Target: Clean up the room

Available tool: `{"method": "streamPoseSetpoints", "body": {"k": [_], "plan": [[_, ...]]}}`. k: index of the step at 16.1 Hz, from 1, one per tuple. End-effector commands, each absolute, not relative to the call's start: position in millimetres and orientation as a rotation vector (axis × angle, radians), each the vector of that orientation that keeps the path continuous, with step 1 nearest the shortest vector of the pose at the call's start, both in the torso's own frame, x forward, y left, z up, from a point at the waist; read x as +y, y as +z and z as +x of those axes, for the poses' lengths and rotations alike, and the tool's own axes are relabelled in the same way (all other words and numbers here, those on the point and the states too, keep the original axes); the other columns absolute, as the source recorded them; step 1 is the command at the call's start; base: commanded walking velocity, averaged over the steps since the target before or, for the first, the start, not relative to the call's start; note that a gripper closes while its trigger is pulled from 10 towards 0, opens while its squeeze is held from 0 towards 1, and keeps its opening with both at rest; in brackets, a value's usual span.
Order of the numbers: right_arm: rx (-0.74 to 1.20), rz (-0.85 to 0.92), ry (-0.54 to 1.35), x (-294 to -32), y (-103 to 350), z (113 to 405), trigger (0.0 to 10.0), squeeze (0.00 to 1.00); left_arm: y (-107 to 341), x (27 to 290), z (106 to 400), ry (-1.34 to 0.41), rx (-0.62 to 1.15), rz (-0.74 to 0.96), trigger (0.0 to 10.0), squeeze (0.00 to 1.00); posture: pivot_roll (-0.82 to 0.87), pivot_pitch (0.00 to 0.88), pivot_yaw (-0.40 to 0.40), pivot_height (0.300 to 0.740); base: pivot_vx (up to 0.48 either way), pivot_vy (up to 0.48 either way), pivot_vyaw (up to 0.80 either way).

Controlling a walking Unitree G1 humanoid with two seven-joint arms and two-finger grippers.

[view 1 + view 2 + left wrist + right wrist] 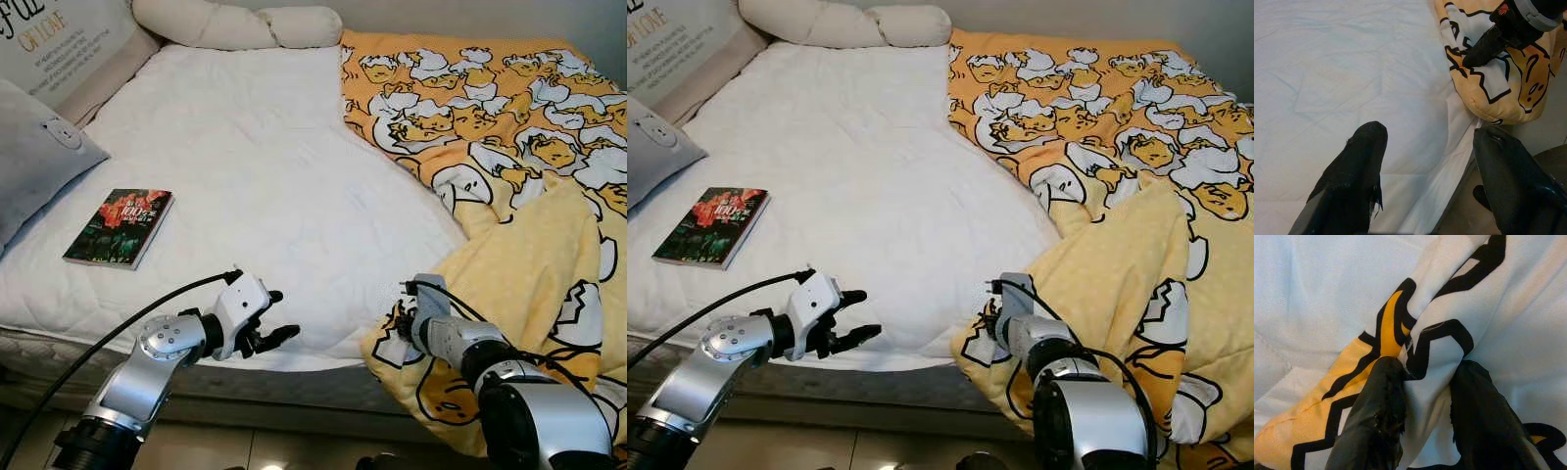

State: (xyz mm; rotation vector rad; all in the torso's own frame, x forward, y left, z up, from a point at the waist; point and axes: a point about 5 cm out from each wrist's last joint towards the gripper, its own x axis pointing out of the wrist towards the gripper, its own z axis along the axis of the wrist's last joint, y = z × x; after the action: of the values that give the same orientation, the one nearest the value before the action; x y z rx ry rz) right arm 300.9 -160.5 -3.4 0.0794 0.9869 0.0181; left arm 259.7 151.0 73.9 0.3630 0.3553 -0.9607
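1. Silver arms fill the near edge of the left eye view. The right pincer sits at the bunched corner of the yellow blanket, which hangs off the bed's near edge on the robot's right and spreads up over the far right half of the white sheet. The left pincer hovers at the mattress edge, fingers apart, holding nothing.
2. Right eye view: a book lies flat near the bed's left side, well apart from both pincers; a grey pillow is cut off at the frame edge.
3. Left wrist view: the open fingers frame bare sheet, with the blanket corner beyond.
4. Right wrist view: both fingers are clamped on a fold of the blanket. It looks soft, limp and fairly bulky, so it would likely drag and sag; a gathered edge or corner seems the best hold. How much cloth is pinched is hidden.
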Motion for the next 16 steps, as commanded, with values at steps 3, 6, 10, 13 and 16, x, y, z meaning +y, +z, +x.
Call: {"method": "streamPoseSetpoints", "body": {"k": [3,6,10,13,16], "plan": [[1.002,0.099,0.031,-162,-7,297,0.0,0.0,77,147,263,-0.972,0.339,0.384,10.0,0.0,0.01,0.0,0.017,0.74,0.0,0.0,0.0],[0.989,0.114,0.055,-162,-8,296,0.0,0.0,76,146,263,-0.975,0.337,0.384,10.0,0.0,0.0,0.0,0.022,0.74,0.0,0.0,0.0],[0.995,0.119,0.092,-164,-10,293,0.0,0.0,75,147,262,-0.983,0.34,0.388,10.0,0.0,0.0,0.0,0.02,0.74,0.0,0.0,0.0],[0.945,-0.01,0.494,-148,-9,289,0.0,0.0,74,147,258,-0.988,0.344,0.387,10.0,0.0,0.0,0.0,0.016,0.74,0.0,0.0,0.0],[0.981,-0.07,0.848,-140,-13,272,0.0,0.0,73,146,256,-0.992,0.346,0.382,10.0,0.0,0.0,0.0,0.018,0.74,0.0,0.0,0.0]]}}
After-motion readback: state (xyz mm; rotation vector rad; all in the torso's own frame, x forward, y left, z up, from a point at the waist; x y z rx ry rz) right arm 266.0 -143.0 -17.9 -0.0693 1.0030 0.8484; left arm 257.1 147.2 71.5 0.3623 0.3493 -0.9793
